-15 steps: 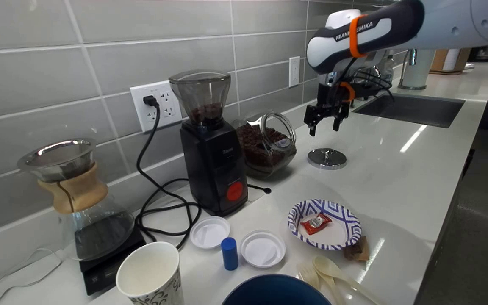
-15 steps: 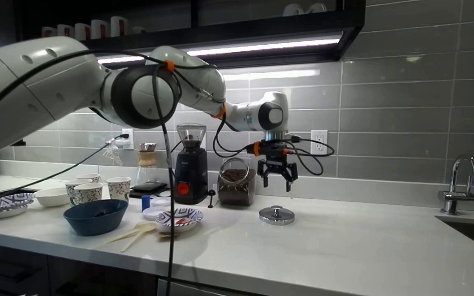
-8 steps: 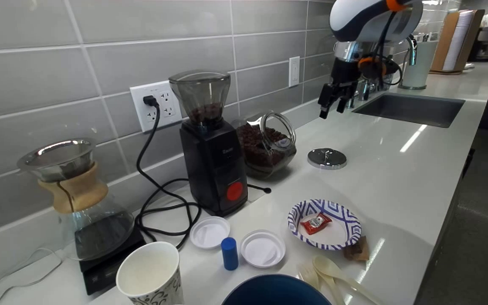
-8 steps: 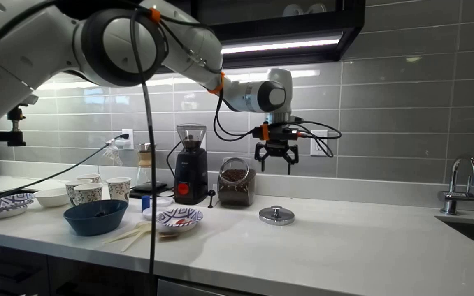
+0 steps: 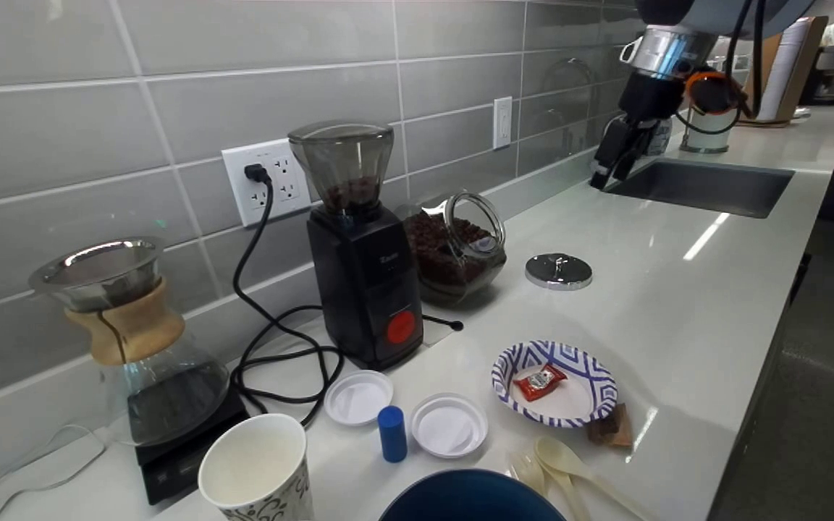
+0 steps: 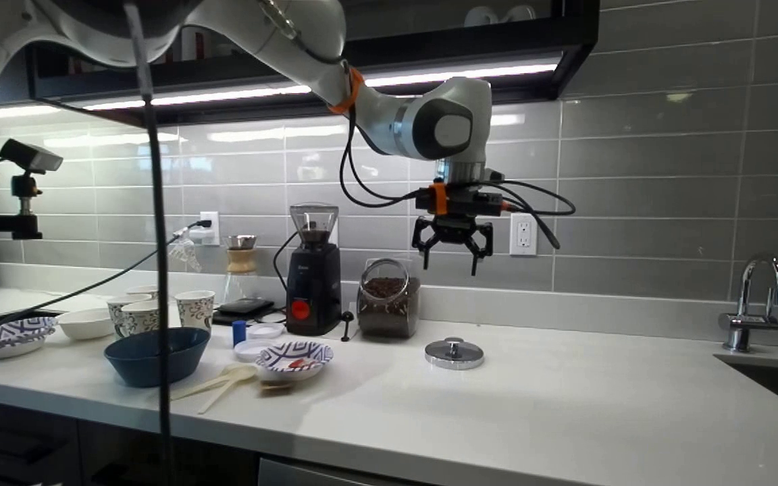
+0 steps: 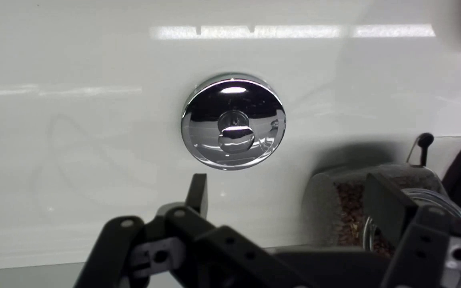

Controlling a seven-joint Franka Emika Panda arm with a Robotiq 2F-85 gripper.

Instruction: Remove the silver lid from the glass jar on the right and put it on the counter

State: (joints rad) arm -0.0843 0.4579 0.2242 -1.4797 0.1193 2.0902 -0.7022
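The silver lid (image 5: 559, 272) lies flat on the white counter (image 5: 649, 333), knob up. It also shows in an exterior view (image 6: 454, 355) and in the wrist view (image 7: 233, 98). The glass jar (image 5: 446, 253) with dark brown beans stands beside it by the wall. Its round mouth is uncovered. The jar also shows in an exterior view (image 6: 389, 314) and partly behind a finger in the wrist view (image 7: 346, 212). My gripper (image 6: 450, 268) is open and empty, well above the counter, apart from lid and jar. Its spread fingers show in the wrist view (image 7: 288, 188).
The black grinder (image 5: 366, 282) stands next to the jar. A patterned paper bowl (image 5: 554, 383) with a red packet, white discs (image 5: 449, 425), a blue bowl (image 6: 157, 358) and paper cups (image 6: 194, 310) stand nearer one end. The sink (image 5: 706, 188) and faucet (image 6: 747, 304) are at the opposite end.
My gripper has risen and moved back from above the lid, towards the sink end in an exterior view. It stays open. The lid, jar and other objects have not moved.
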